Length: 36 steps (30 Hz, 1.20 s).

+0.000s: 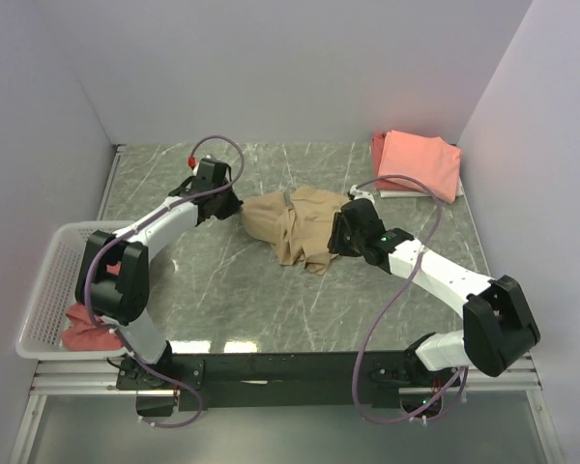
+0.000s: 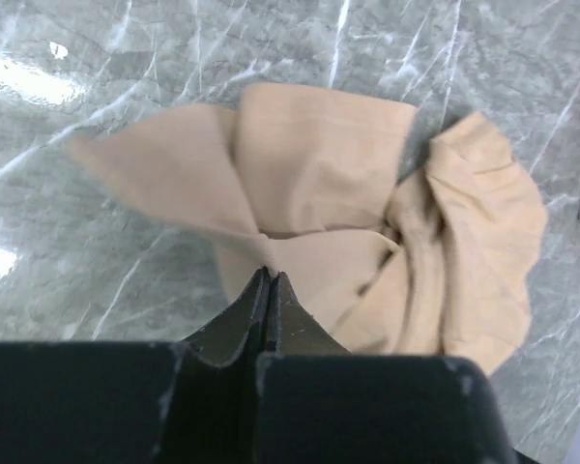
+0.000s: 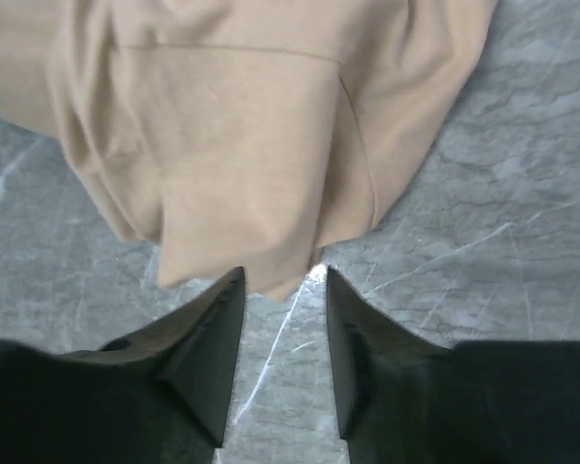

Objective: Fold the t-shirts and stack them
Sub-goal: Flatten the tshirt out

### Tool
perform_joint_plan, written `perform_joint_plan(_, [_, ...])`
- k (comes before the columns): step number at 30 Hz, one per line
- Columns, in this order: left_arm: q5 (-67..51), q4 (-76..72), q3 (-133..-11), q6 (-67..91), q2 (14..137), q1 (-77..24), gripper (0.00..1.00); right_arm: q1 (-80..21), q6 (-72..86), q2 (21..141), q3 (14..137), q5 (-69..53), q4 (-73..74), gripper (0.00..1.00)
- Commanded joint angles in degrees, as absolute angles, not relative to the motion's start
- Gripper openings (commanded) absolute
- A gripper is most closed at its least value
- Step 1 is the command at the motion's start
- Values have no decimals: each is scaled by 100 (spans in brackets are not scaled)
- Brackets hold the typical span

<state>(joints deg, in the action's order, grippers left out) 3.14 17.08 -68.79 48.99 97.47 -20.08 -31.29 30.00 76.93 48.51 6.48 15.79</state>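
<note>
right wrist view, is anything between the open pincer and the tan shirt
Nothing visible stands in the way. The right pincer is open, and the edge of the tan shirt lies right at its tips, with only bare table under the gap. The left pincer is shut on the shirt's far end, well clear of this one.

Table [image 1: 271, 300]: grey-green marble-patterned top with pale veins and glare patches towards its near edge, enclosed by plain white walls [image 1: 290, 68] on the left, far and right sides. White plastic mesh basket [image 1: 41, 290]: near left corner, long side along the table's left edge, open top facing up. Black rail [image 1: 271, 369] runs left to right along the near edge on a silver metal frame [image 1: 68, 379]; a thin white flat item [image 1: 398, 193], kind not identifiable, lies at the far right near the wall.
</note>
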Motion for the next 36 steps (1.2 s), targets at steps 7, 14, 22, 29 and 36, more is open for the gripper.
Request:
perform_joint_plan(7, [229, 1608, -6697, 4843, 9430, -2057, 1, -3936, 2865, 7927, 5298, 1369, 1608, 64])
perform_joint_plan(14, [167, 1600, -6706, 4816, 9413, -2057, 1, -4667, 2909, 8815, 5783, 2363, 1960, 71])
perform_joint_plan(22, [272, 1775, -6776, 4711, 9282, -2048, 1, -4737, 2962, 9484, 6109, 3023, 2346, 51])
perform_joint_plan(29, [325, 2012, -6785, 4685, 8948, -2021, 1, -4553, 2936, 8606, 5994, 3287, 2706, 0])
perform_joint_plan(36, [913, 2898, -7040, 4535, 8227, -1978, 1, -3720, 2559, 6357, 6354, 3059, 3471, 0])
